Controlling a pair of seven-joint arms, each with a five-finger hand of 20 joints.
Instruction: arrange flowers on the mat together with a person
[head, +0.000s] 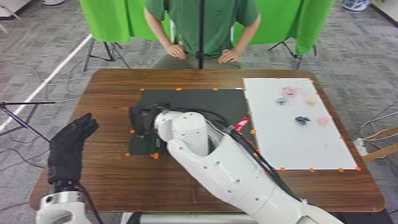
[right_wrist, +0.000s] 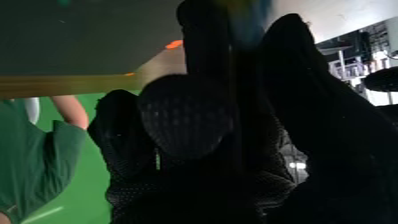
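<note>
Brown wooden tabletop (head: 115, 170) under everything, with grey floor (head: 34, 72) all around. Nearest, over the left edge of the wood, the left hand (head: 71, 140), fingers straight and pointing forward. To the right of those fingers, a black mat (head: 191, 94), with orange bits of tape (head: 155, 156) along its border. Over the left part of that mat, the right hand (head: 142, 120), at the end of a white arm angled in from the lower right. Cannot tell how firmly closed, or on what. Close against its glove in the right wrist view, a blue-and-yellow blur (right_wrist: 253, 17), too smeared to name.

Well to the right of the left fingers, past the white arm, a white sheet (head: 284, 145) with loose flowers on top. Nearer on it, a dark blue flower (head: 302, 120) and just beside, on its right, a pale pink flower (head: 323, 121). Beyond those, a teal flower (head: 281, 100) and a cream flower (head: 310, 102); farthest back, a pink flower (head: 290, 91). Behind the tabletop, bright green cloth (head: 311, 25) on dark stands (head: 111, 52).
</note>
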